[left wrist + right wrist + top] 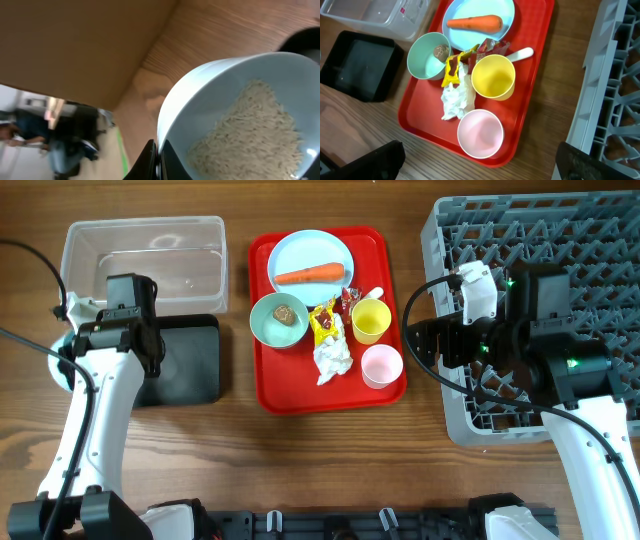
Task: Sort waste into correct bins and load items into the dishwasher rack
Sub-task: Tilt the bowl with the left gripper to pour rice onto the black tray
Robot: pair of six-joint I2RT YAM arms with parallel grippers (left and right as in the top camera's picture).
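My left gripper is shut on the rim of a light blue bowl holding white rice grains. My left arm hides that bowl in the overhead view, above the black tray and next to the clear tub. My right gripper is open and empty over the wood between the red tray and the grey rack. On the red tray are a plate with a carrot, a bowl with a brown lump, wrappers, tissue, a yellow cup, a pink cup and a spoon.
The rack takes up the right side of the table, and my right arm lies over its front left part. Cables run along both arms. The wooden table top shows between the red tray and the rack.
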